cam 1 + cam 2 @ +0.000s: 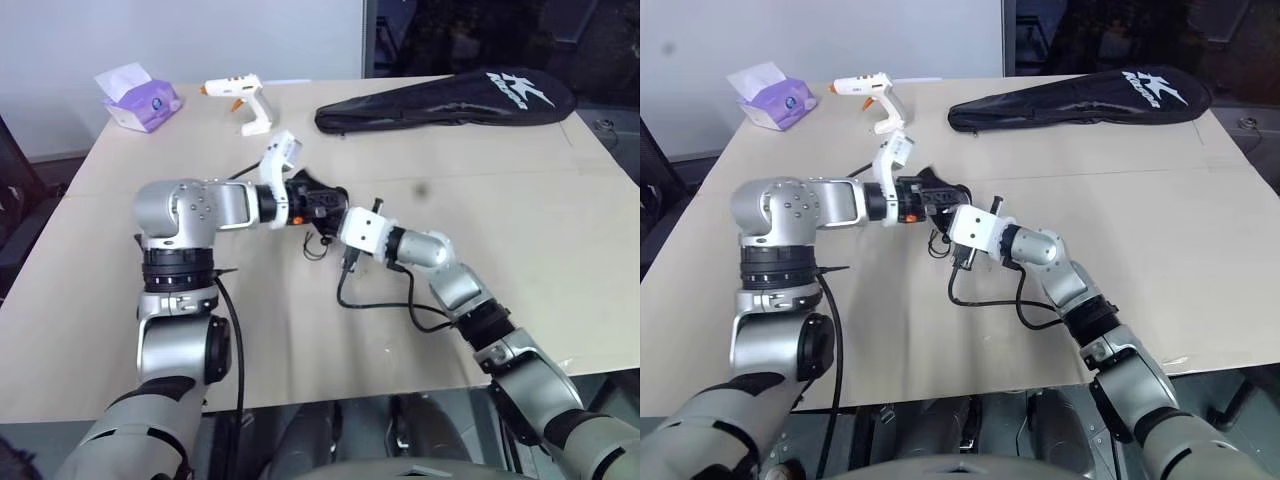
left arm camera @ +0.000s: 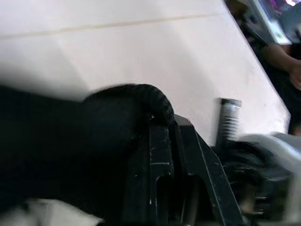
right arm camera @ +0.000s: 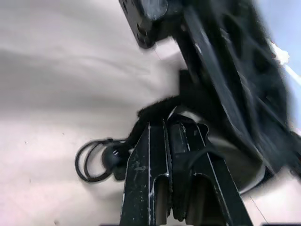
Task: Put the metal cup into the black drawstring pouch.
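Note:
The black drawstring pouch (image 1: 316,199) hangs just above the middle of the table, stretched between both grippers. My left gripper (image 2: 162,126) is shut on the pouch's bunched rim. My right gripper (image 3: 167,123) comes in from the other side and is shut on another part of the rim. The pouch's cord (image 3: 93,161) hangs in a loop below it. A pale shiny curved surface (image 3: 244,172) shows under the fabric beside the right fingers; I cannot tell whether it is the metal cup. In the eye views the metal cup is hidden.
A long black racket cover (image 1: 450,100) lies at the far right of the tan table (image 1: 560,250). A white glue gun (image 1: 246,101) and a purple tissue pack (image 1: 140,100) sit at the far left. A person's arm (image 2: 288,70) shows past the table edge.

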